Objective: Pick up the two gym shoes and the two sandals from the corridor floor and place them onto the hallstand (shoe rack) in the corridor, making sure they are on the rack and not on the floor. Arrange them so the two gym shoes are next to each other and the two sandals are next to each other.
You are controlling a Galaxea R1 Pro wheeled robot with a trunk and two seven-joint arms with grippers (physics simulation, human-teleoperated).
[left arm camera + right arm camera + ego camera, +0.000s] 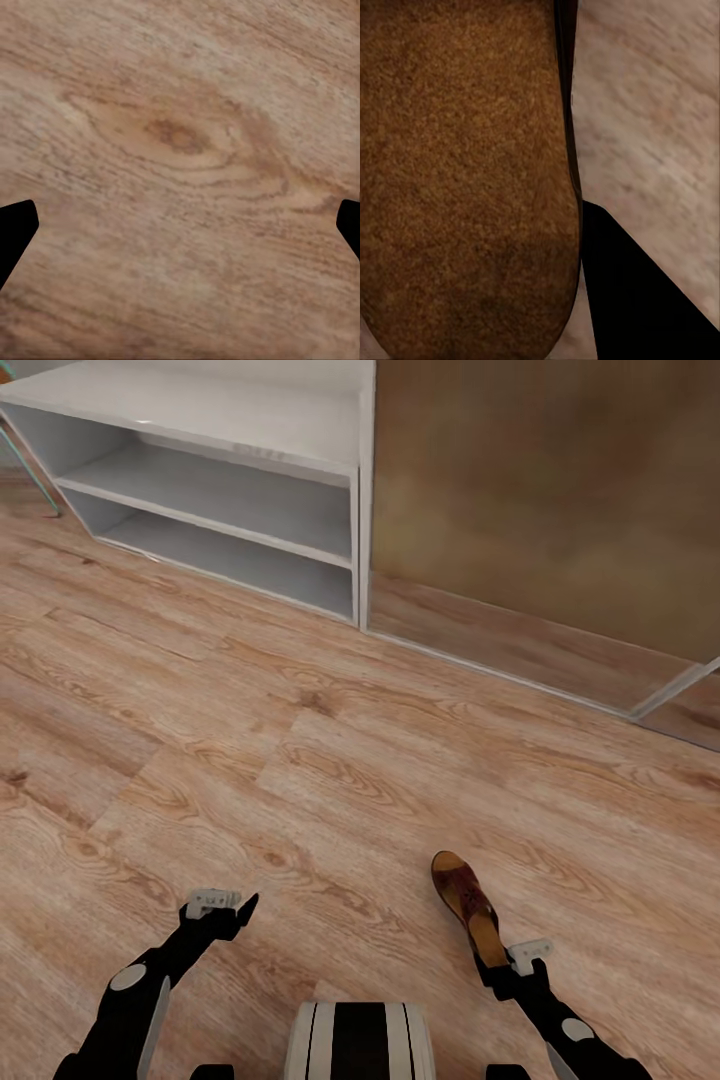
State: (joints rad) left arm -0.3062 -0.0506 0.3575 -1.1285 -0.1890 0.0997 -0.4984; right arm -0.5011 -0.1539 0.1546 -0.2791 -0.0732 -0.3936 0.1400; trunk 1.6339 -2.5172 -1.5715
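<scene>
Sandal (466, 906) at the right gripper (497, 967), heel end toward the robot, open toe pointing out across the corridor floor (300, 760). Whether it is lifted or resting on the planks cannot be told from the head view. Right wrist view is close on the tan insole (465, 180), one dark finger (637, 300) alongside the shoe's edge. Second finger hidden, so I cannot tell whether the jaws are closed on the heel or merely straddling it.

Left gripper (222, 912) hovers low over bare planks, jaws apart, both tips at the edges of its wrist view with only wood grain (176, 139) between them. Nothing held.

Hallstand (220, 510) sits well apart from the sandal, at the far left against the wall; both low shelves and the bench top look bare in the part that shows. Other sandal and gym shoes not spotted here.

Risks, as judged: grip is at the heel's very end, so the long toe could droop or twist out during the carry. The lower shelf opening is shallow; a tilted sandal could catch the shelf lip and drop to the floor.
</scene>
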